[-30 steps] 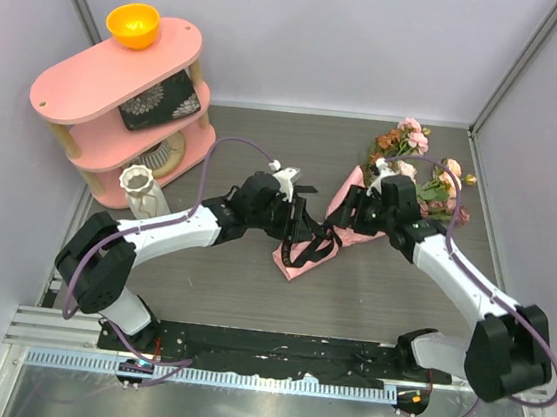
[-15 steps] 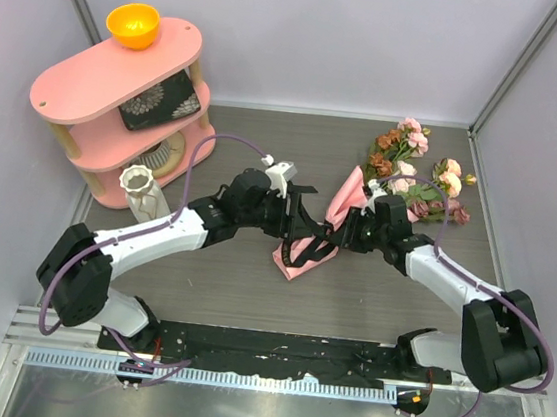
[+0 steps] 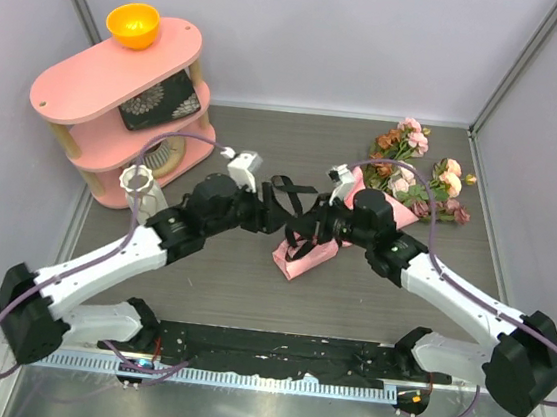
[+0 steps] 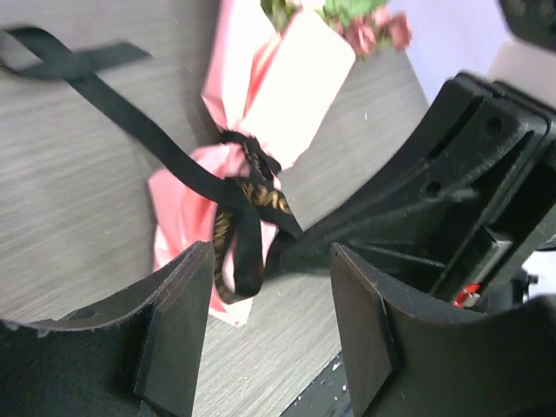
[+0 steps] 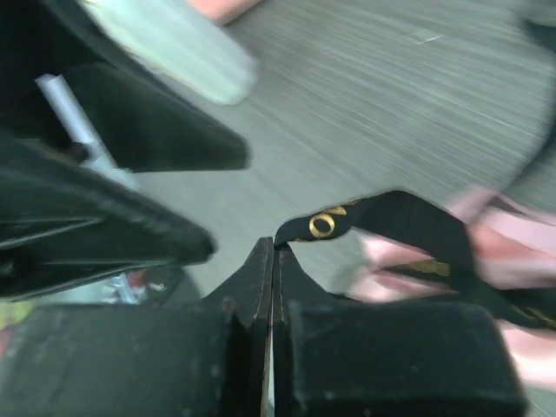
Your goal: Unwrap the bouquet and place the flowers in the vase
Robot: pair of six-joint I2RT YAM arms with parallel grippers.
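Fingers (image 5: pixel 254 291) of your right gripper (image 5: pixel 272 250) pinch the loose end of the black ribbon (image 5: pixel 395 221); your left gripper (image 4: pixel 271 261) hangs parted, empty.
The bouquet (image 3: pixel 305 256) lies between both grippers, wrap tied: untying is in hand. Next, draw that end away from the knot.

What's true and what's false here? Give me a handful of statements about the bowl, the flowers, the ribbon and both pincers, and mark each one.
1. The orange bowl sits on top of the pink shelf. True.
2. The flowers stand in the vase. False: they lie on the table, wrapped in pink paper.
3. The black ribbon is knotted round the paper. True.
4. The right pincer gapes wide. False: it is shut on the ribbon's end.
5. The left pincer is open. True.
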